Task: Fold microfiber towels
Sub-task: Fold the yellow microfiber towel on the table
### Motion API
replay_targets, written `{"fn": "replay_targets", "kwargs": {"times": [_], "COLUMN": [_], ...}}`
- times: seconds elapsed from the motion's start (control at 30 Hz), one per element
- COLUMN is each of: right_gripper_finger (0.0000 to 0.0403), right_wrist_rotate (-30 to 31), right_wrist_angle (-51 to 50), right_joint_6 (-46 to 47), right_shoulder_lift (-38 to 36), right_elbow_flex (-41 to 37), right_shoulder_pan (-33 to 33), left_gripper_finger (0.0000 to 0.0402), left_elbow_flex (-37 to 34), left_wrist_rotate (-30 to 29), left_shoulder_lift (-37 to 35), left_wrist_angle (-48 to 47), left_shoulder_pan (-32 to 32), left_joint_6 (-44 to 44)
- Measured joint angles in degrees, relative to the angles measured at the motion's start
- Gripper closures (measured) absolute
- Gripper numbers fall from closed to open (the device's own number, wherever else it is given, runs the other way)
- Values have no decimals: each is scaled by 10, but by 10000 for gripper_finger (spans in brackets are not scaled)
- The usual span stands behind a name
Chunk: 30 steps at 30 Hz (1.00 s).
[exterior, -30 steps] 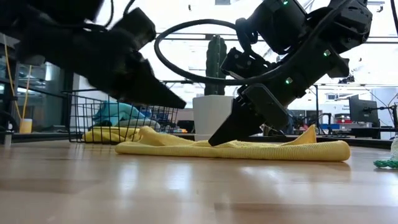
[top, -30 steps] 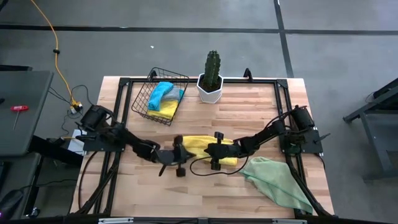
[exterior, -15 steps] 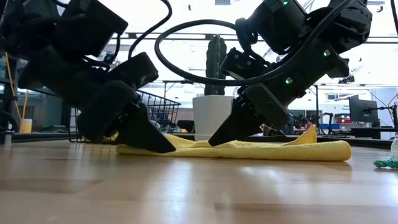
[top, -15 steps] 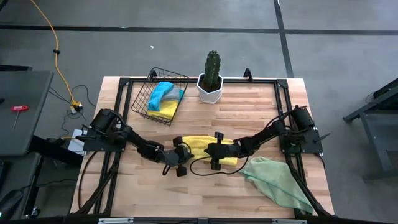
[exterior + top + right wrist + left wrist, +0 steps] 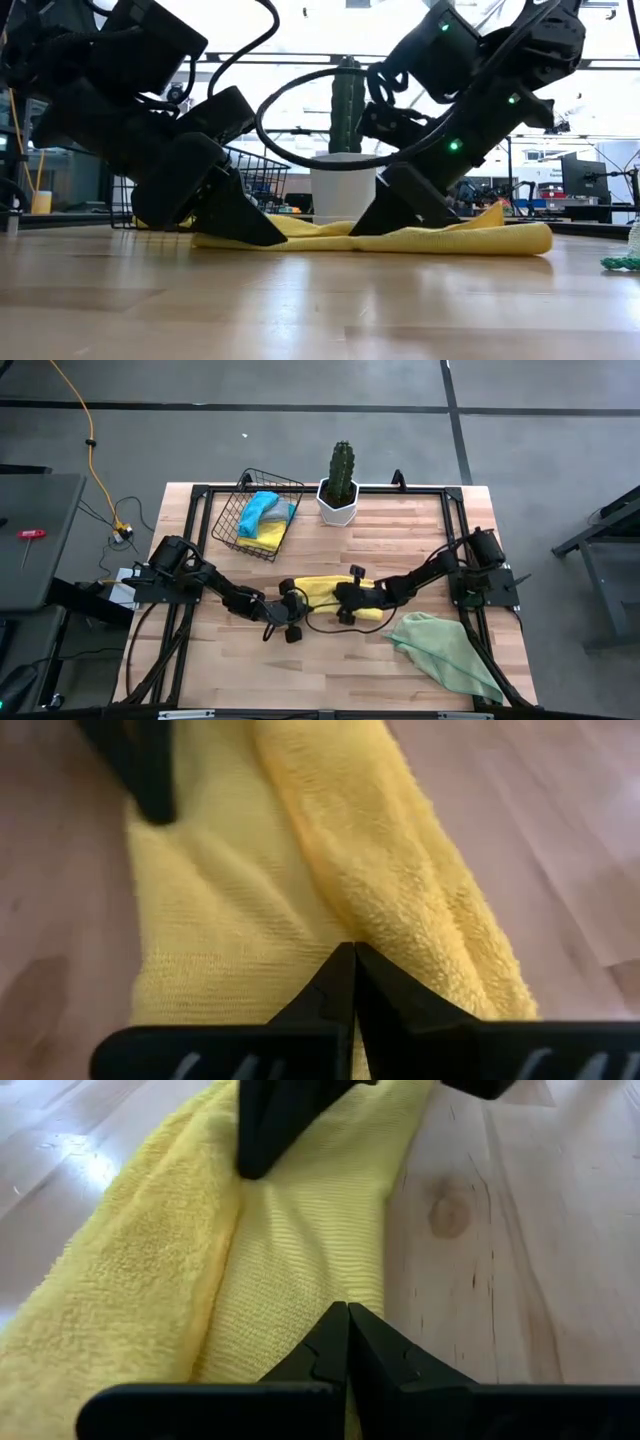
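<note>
A bright yellow microfiber towel [image 5: 322, 592] lies as a long folded strip on the wooden table's middle, with a thick fluffy fold [image 5: 400, 870] beside a flatter layer [image 5: 300, 1250]. My left gripper [image 5: 278, 240] is shut, with its tip on the strip's left end. My right gripper [image 5: 358, 230] is also shut and rests on the strip near its middle. The two tips stand close together, facing each other. A pale green towel [image 5: 447, 650] lies crumpled at the near right. My left gripper presses its shut fingertips [image 5: 347, 1320] on the towel's flat layer [image 5: 300, 1280] beside the thick fold, slanting down from the table's left. The towel lies flat on the table. My right gripper sets its shut fingertips [image 5: 352, 960] on the towel where flat layer and thick fold meet [image 5: 330, 910], slanting down from the table's right. The towel stays on the table.
A wire basket [image 5: 228, 525] at the far left holds blue and yellow cloths [image 5: 262, 512]. A cactus in a white pot [image 5: 340, 495] stands at the far middle. Bare wood lies along the near edge [image 5: 300, 670].
My left gripper, shut throughout, has come down and toward the yellow towel's left end, and its tip now rests on the cloth. My right gripper has kept its tip on the towel and turned a little. The towel stays on the table.
</note>
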Motion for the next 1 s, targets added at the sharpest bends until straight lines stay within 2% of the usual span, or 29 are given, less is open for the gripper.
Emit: {"fn": "replay_targets", "kwargs": {"times": [0.37, 0.47, 0.6, 0.7, 0.8, 1.0], "right_gripper_finger": [403, 403, 403, 403, 403, 403], "right_wrist_rotate": [32, 71, 108, 110, 87, 13], "right_wrist_angle": [62, 66, 63, 53, 6, -165], "right_joint_6": [-40, -37, -56, -77, -83, -59], "right_shoulder_lift": [-4, -9, -34, -71, -119, -212], "right_elbow_flex": [0, 0, 0, 0, 0, 0], "right_shoulder_pan": [-63, -86, -106, -106, -90, -24], "left_gripper_finger": [402, 402, 402, 402, 402, 402], "left_elbow_flex": [-1, -1, -1, -1, -1, -1], "left_wrist_rotate": [2, 3, 4, 3, 2, 1], "left_shoulder_lift": [1, 1, 1, 1, 1, 2], "left_wrist_angle": [-1, -2, -3, -3, -3, -1], "left_shoulder_pan": [0, 0, 0, 0, 0, 0], "left_joint_6": [1, 1, 1, 2, 2, 2]}}
